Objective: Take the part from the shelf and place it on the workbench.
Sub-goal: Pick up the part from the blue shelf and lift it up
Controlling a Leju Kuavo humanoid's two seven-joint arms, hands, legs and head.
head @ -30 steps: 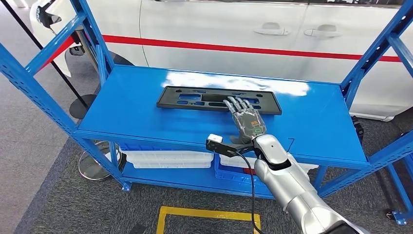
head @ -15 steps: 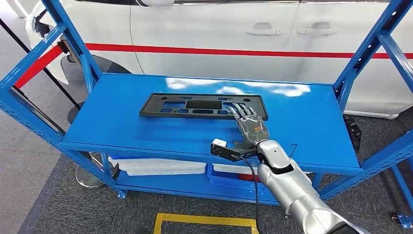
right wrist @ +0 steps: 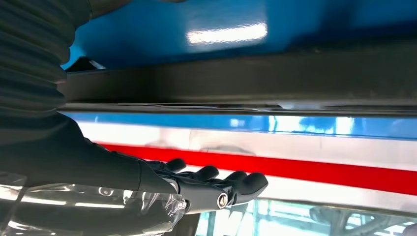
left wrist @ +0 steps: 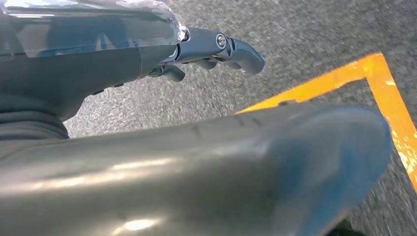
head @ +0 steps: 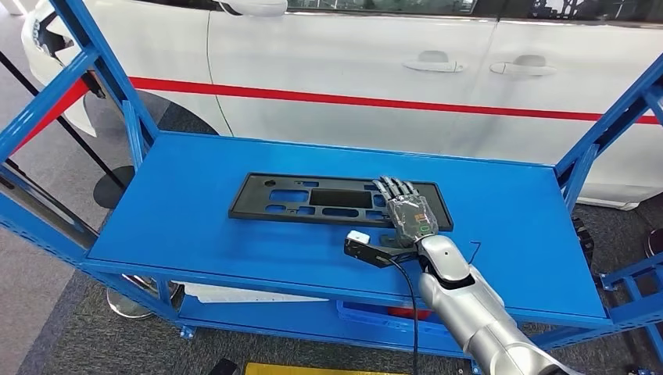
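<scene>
Reaching in low over the shelf [head: 195, 226], the right hand [head: 408, 211] lies flat, fingers spread, over the right end of the black part [head: 313, 199], nothing grasped yet, looks like lining up a grip. Since a second ago it has crept further across the part. Left hand [left wrist: 216, 49] hangs loosely curled, holding nothing. White car [head: 391, 70] behind.

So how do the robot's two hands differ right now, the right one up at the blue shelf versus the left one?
The right hand reaches out over the flat black plastic frame part on the blue metal shelf, fingers extended; the left hand hangs over grey carpet floor near a yellow floor line. The right hand lies at the task part; the left hand is near nothing. Neither plainly grips anything.
</scene>
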